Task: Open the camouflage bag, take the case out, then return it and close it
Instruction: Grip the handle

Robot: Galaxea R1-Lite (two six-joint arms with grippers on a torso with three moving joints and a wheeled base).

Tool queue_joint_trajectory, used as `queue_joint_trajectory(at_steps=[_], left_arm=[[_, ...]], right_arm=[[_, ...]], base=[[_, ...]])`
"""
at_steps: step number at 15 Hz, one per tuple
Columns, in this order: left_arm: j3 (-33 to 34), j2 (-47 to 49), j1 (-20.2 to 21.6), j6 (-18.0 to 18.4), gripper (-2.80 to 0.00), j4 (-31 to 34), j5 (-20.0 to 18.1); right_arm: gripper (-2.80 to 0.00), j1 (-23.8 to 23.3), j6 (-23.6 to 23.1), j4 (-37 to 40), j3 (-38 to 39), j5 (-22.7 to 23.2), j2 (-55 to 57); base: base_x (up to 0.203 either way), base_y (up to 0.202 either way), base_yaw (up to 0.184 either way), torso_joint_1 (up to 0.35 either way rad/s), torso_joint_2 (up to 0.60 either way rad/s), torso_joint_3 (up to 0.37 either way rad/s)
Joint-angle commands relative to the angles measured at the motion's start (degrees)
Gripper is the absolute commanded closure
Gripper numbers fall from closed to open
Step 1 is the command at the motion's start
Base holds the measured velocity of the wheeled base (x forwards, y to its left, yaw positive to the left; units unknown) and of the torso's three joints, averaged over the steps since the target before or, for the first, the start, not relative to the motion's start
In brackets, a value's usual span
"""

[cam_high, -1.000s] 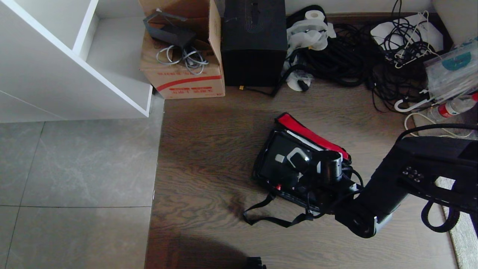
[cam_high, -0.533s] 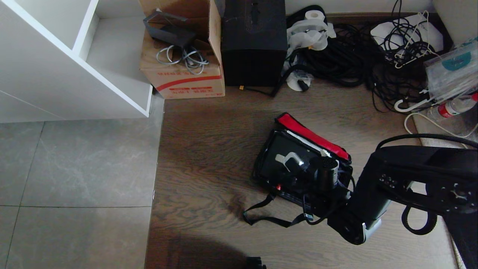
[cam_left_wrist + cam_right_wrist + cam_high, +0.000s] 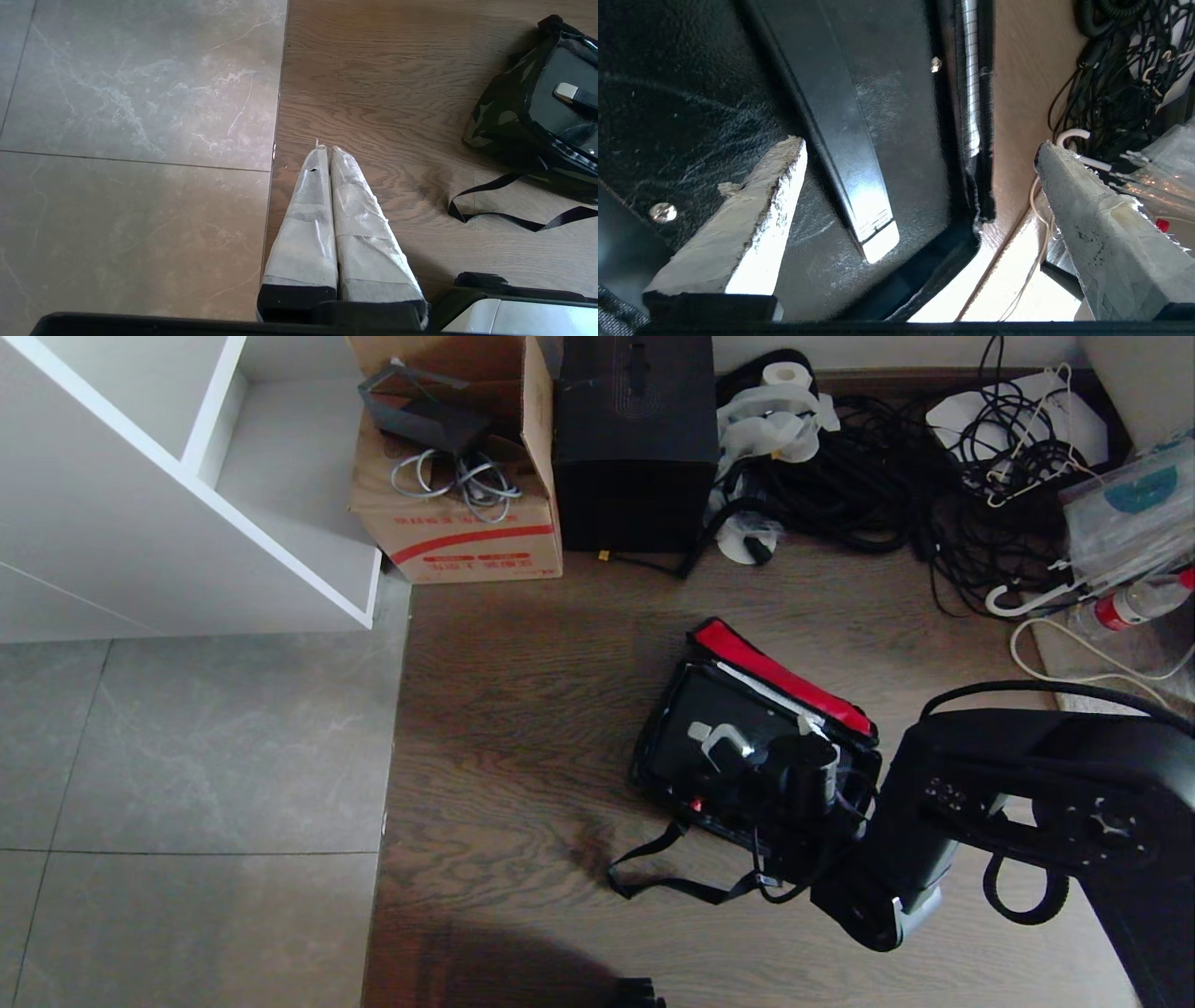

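Camouflage bag [image 3: 658,775] is lying open on the wooden floor [image 3: 523,709], red lid lining showing, with the case [image 3: 695,733] sitting inside. Right gripper [image 3: 920,154] is hovering wide open above the case's handle [image 3: 840,140], holding nothing. Left gripper [image 3: 327,150] is hanging closed and empty over the floor.

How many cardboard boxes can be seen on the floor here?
1: the red-striped cardboard box stands open by the back wall, between the white shelf unit and the black upright box. Others could sit outside the view.
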Motion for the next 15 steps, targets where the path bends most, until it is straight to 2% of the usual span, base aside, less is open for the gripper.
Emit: queue_joint_trajectory(at_steps=[1, 5, 15], left_arm=[[0.5, 0.0, 0.0, 0.0, 0.0, 0.0, 0.0], [0.5, -0.1, 0.0, 0.0, 0.0, 0.0, 0.0], [0.4, 0.0, 0.1, 0.0, 0.0, 0.0, 0.0]], right_arm=[[-2.8, -0.1, -0.4, -1.1, -0.6, -0.2, 1.5], [-2.8, -2.0, -2.4, -2.3, -1.6, -0.3, 2.6], [-2.8, -7.9, -5.0, -2.0, -14.2, -0.3, 1.0]], base=[[0.0, 0.0, 0.0, 0.0, 0.0, 0.0], [0.0, 0.0, 0.0, 0.0, 0.0, 0.0], [0.0, 0.0, 0.0, 0.0, 0.0, 0.0]])
